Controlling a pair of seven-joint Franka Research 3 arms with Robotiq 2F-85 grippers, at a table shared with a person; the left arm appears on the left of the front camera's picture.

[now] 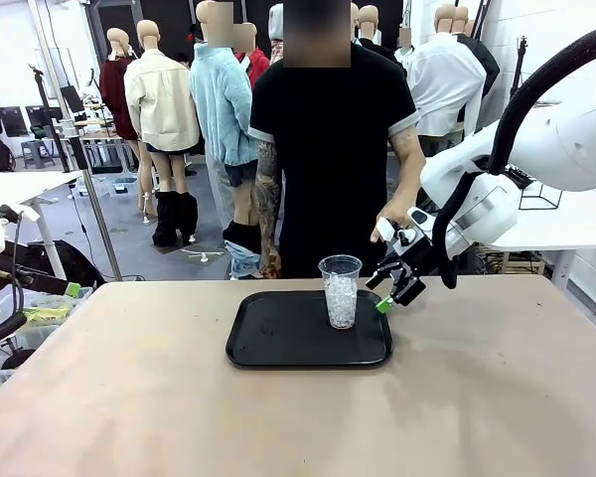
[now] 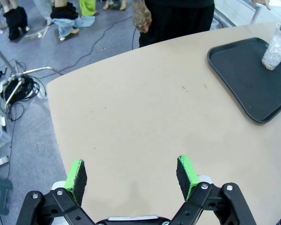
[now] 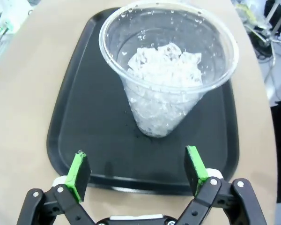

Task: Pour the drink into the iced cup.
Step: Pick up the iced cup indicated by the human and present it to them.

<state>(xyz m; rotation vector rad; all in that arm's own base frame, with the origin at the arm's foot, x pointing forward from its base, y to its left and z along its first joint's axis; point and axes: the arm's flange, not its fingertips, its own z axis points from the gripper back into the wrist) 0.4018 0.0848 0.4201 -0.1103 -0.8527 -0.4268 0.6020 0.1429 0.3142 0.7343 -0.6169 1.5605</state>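
Observation:
A clear plastic iced cup (image 1: 340,291) mostly full of white ice stands upright at the back right of a black tray (image 1: 278,338). My right gripper (image 1: 380,293) hovers open just to the right of the cup, over the tray's edge. In the right wrist view the iced cup (image 3: 166,79) stands just beyond the open gripper (image 3: 136,171), not between its green pads. My left gripper (image 2: 133,176) is open over bare table, far from the cup (image 2: 275,44) and the tray (image 2: 243,70). The drink is out of view.
A person stands at the far side of the table behind the tray. One hand (image 1: 390,221) rests on my right arm's wrist, and the other hand (image 2: 143,18) hangs at the table's far edge. Bare tan table (image 1: 129,397) surrounds the tray.

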